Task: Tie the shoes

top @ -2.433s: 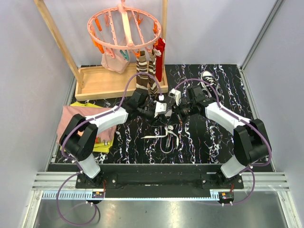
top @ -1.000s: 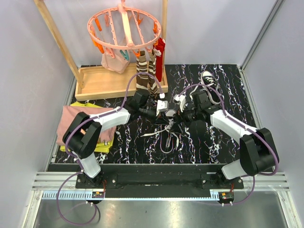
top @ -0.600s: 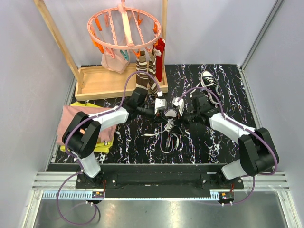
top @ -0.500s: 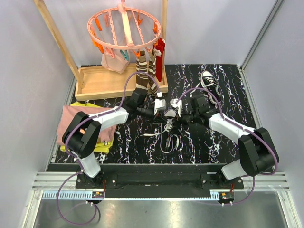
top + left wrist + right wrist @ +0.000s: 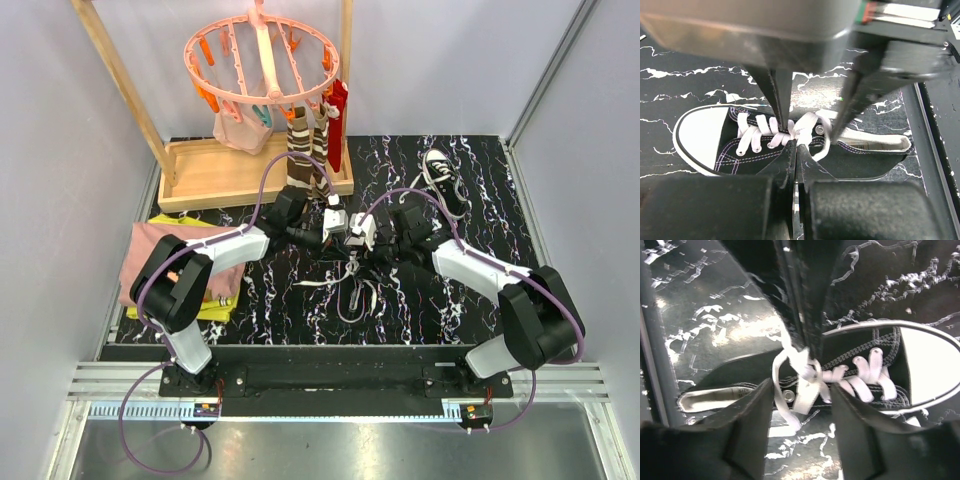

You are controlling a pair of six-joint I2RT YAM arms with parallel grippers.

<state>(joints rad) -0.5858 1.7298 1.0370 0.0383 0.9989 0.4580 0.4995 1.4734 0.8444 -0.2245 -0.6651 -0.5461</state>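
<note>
Centre of bench [image 5: 420, 300]: one shoe [image 5: 740, 155], largely hidden from above. The left tool [image 5: 795, 150] pinches its lace [image 5: 807, 122]; the right tool [image 5: 802, 387] straddles it, fingers spread. The second shoe [image 5: 440, 168] lies apart, rear right.

Bench [image 5: 470, 305] surface black with white marbling, evenly lit. Plain pale walls [image 5: 55, 190] enclose three sides. Wooden rack [image 5: 210, 178] stands far left, carrying a pink circular peg hanger [image 5: 262, 55]. Aluminium rail [image 5: 330, 398] along near edge.
</note>
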